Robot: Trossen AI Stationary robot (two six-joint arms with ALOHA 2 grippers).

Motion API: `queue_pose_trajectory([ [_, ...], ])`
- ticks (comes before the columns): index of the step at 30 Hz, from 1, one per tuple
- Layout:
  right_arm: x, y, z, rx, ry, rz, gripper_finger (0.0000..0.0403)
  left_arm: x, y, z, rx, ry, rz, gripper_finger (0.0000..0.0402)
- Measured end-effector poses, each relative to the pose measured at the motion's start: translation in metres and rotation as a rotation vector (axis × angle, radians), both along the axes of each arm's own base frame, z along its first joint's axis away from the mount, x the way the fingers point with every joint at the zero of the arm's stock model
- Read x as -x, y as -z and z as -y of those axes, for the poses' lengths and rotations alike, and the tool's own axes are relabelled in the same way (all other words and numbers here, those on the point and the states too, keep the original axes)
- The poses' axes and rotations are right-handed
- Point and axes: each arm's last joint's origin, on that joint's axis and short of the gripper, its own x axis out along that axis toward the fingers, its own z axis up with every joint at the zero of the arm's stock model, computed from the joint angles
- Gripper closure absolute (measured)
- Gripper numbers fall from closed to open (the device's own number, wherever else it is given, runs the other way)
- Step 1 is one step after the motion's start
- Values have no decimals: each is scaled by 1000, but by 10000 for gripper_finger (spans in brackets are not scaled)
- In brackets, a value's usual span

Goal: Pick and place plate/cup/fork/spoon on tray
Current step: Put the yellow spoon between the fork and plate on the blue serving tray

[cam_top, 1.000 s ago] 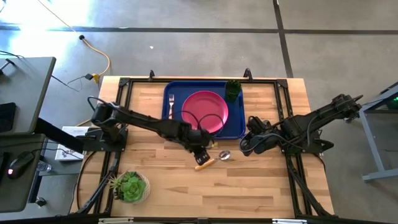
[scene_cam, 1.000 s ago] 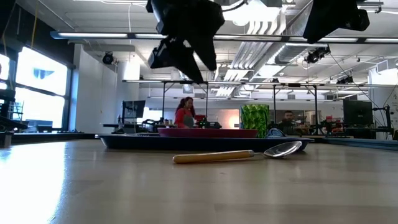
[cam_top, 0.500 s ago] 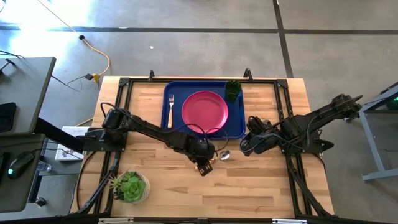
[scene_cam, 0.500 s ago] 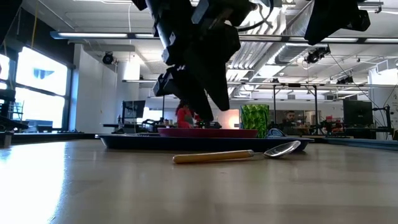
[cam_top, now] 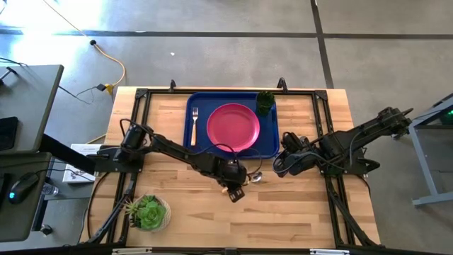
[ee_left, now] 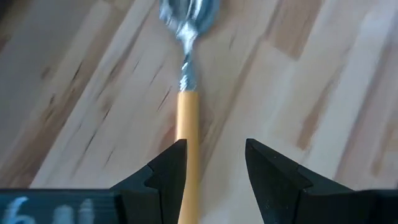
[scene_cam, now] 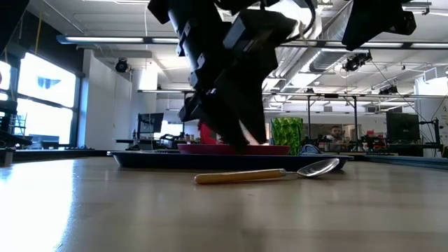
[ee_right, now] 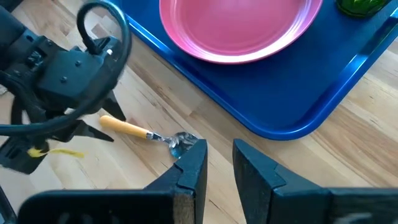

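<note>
The spoon [scene_cam: 266,173] lies flat on the wooden table just in front of the dark-blue tray [cam_top: 269,145], its orange-tan handle [ee_left: 188,143] toward the near left and its silver bowl [cam_top: 255,177] toward the right. My left gripper [ee_left: 214,149] hangs open just above the handle, one finger on either side, clear of it in the low view [scene_cam: 234,136]. The pink-red plate [cam_top: 232,126], the fork [cam_top: 195,120] and the green cup [cam_top: 265,103] sit on the tray. My right gripper [ee_right: 219,158] waits open right of the spoon.
A potted succulent [cam_top: 147,211] stands at the near left of the table. The tray's near rim [ee_right: 273,127] lies close behind the spoon. Bare wood stretches in front of the spoon toward the near edge. A person [scene_cam: 208,129] shows in the room far behind.
My left gripper has moved down and a little toward the table's near right, from beside the tray's front rim to just over the spoon's handle. The spoon has stayed where it was.
</note>
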Motion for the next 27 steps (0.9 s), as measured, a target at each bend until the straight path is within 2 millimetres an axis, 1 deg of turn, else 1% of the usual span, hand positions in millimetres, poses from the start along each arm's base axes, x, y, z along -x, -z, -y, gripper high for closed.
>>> queue_pose_trajectory([
  [7,0,0,0,-1,0,1,336,-1,13,0,-17,-2,-35,247],
  [10,0,0,0,-1,0,2,336,-1,18,-1,-64,-24,-37,247],
  [16,0,0,0,-1,0,2,336,-2,22,0,-64,-21,-47,247],
  [20,0,0,0,-1,0,2,336,-3,23,4,-76,17,-30,247],
  [27,0,0,0,-1,0,2,336,-3,33,7,-93,33,-57,248],
])
